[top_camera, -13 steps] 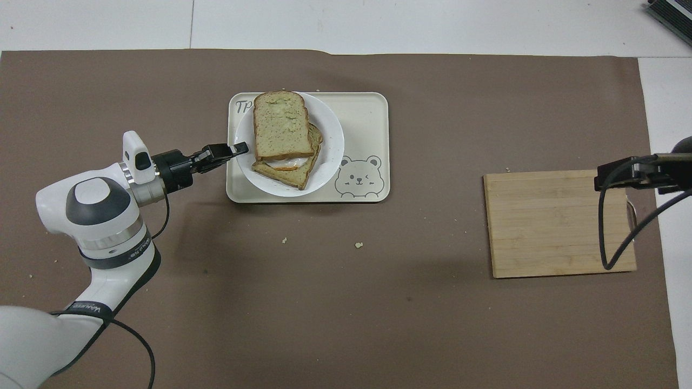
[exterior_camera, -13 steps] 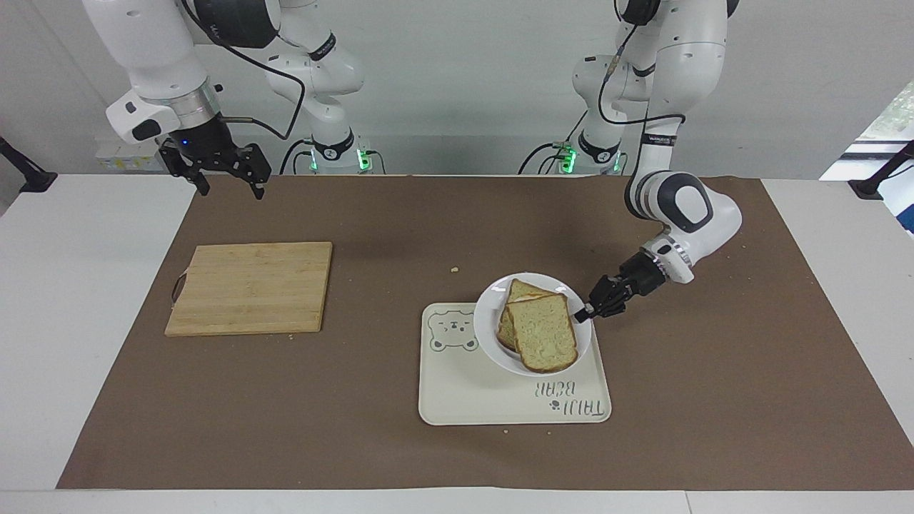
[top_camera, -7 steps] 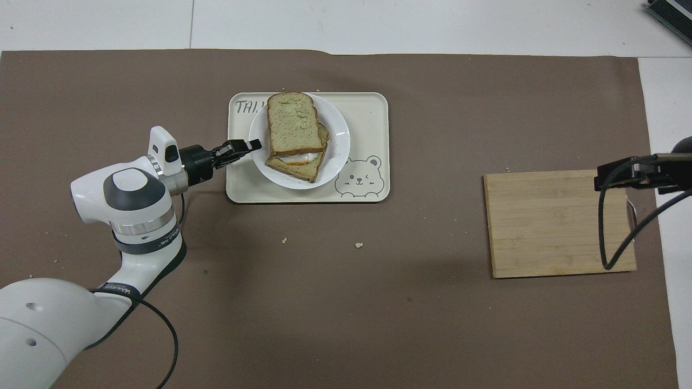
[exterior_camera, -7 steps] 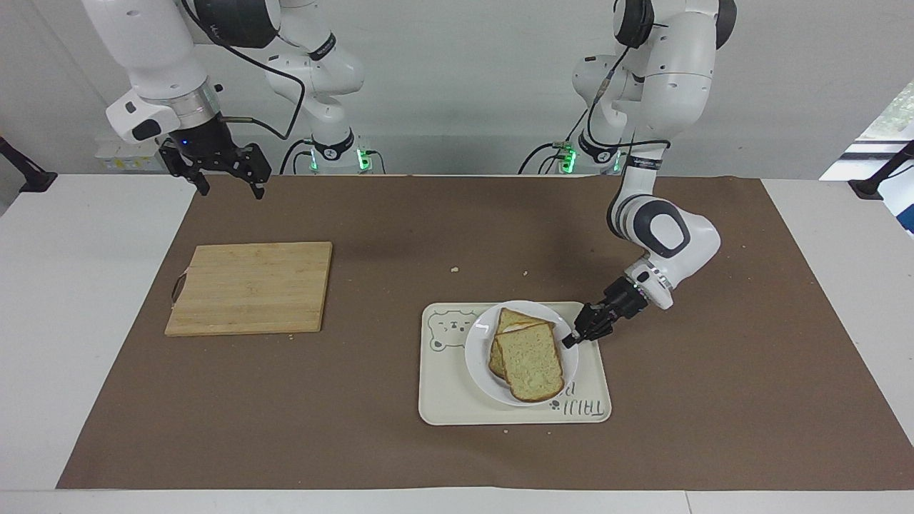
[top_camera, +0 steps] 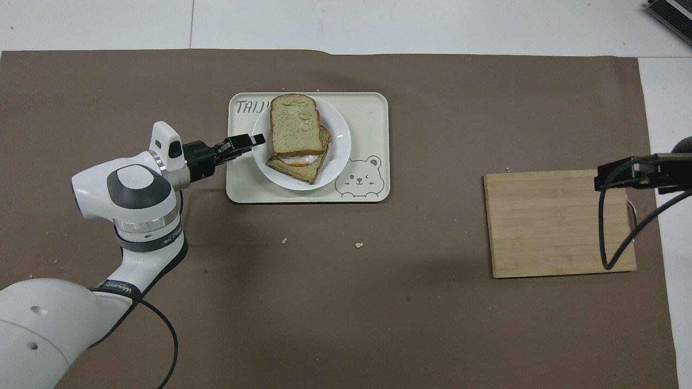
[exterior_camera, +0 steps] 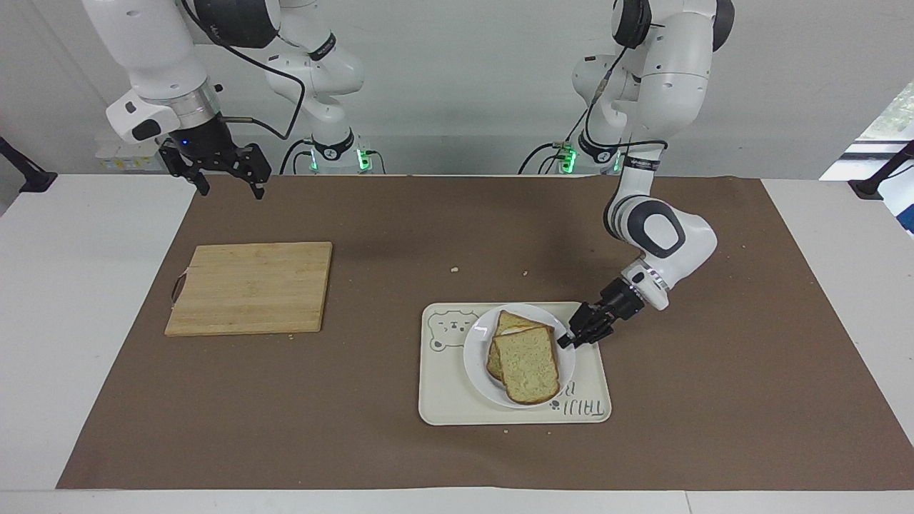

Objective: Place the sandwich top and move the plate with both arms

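The left gripper is letting go of the rim of the plate, seemingly setting it on the tray with the sandwich top stacked aboard, pulling back likely next, while the right gripper is waiting spread above the table.

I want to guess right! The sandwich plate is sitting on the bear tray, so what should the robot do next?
Probably pull back: the left claw is letting go of the rim of the plate, which looks settled on the tray with the sandwich top in place. The right claw waits open.
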Controlling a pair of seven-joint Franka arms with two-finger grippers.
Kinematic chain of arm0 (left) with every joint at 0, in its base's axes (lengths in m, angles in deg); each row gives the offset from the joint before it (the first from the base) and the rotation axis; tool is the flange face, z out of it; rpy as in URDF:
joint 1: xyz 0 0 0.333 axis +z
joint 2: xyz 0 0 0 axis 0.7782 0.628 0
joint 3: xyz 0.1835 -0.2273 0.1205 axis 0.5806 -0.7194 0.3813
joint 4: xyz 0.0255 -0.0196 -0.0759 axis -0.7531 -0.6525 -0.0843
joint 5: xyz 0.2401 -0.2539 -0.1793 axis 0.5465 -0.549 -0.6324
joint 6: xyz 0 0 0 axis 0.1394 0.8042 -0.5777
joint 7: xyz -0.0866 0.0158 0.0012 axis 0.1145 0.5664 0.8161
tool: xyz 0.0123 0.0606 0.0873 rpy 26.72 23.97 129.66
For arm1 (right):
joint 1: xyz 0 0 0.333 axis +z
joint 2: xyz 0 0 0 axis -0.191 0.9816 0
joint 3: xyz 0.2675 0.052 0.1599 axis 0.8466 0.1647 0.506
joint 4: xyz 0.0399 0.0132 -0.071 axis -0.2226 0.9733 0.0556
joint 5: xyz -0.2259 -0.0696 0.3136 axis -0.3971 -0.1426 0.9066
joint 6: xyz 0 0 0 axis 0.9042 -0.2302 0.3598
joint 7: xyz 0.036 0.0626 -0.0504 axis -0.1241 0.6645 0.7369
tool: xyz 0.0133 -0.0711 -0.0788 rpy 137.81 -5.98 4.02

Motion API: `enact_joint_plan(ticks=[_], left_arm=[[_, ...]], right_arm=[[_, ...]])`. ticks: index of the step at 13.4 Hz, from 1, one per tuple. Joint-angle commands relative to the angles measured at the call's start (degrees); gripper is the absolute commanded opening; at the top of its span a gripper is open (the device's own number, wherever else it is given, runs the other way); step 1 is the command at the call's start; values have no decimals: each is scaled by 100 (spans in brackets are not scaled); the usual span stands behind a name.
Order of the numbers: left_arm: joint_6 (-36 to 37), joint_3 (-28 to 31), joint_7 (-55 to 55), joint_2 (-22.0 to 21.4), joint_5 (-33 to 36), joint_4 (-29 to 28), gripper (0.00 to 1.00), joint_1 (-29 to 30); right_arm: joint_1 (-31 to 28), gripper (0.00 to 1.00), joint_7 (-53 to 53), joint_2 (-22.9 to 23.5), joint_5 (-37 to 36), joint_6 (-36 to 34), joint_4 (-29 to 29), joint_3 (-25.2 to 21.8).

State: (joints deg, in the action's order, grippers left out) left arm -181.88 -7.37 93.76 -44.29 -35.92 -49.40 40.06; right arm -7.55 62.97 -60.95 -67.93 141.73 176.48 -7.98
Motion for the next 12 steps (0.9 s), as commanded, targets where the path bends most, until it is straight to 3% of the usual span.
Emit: enact_joint_plan(ticks=[1, 3, 6, 12], left_arm=[[-493, 64, -225, -281, 408, -50, 94, -92], [-538, 108, -233, -378, 584, -33, 100, -74], [-573, 257, -460, -440, 1135, 160, 100, -21], [-110, 564, -2516, -642, 4420, 635, 100, -4]], right_arm=[[23, 100, 109, 82, 123, -120, -146, -55], [23, 100, 109, 82, 123, -120, -146, -46], [23, 100, 109, 82, 114, -120, -146, -55], [23, 100, 109, 82, 114, -120, -146, -55]])
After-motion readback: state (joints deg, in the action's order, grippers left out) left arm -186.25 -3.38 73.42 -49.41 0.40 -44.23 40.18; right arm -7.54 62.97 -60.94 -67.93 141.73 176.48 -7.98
